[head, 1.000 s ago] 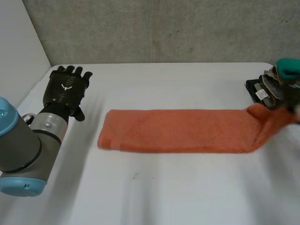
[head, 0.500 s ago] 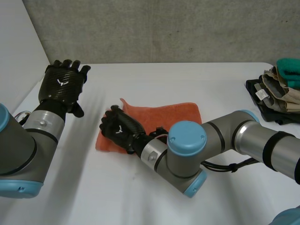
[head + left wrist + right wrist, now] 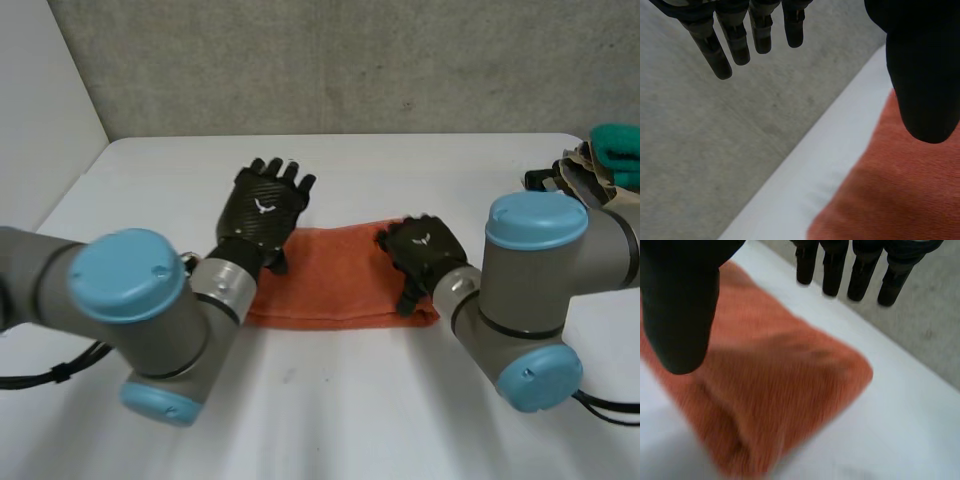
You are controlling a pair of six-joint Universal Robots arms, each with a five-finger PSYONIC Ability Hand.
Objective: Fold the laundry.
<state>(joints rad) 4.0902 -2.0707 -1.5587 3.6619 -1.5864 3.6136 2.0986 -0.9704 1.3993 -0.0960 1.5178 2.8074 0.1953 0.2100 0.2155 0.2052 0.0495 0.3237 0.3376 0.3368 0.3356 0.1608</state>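
Left hand (image 3: 262, 210) at left end of orange towel (image 3: 335, 275), right hand (image 3: 425, 250) at right end. My fingers straight, released, nothing grasped; probably poised to flatten fold.

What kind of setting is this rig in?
Probably a robotics lab bench: bare white table, raw concrete wall, one orange towel, a pile of clothes at the table's edge.

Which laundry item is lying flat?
The orange towel, flat between left hand and right hand; the teal and beige clothes are heaped far right.
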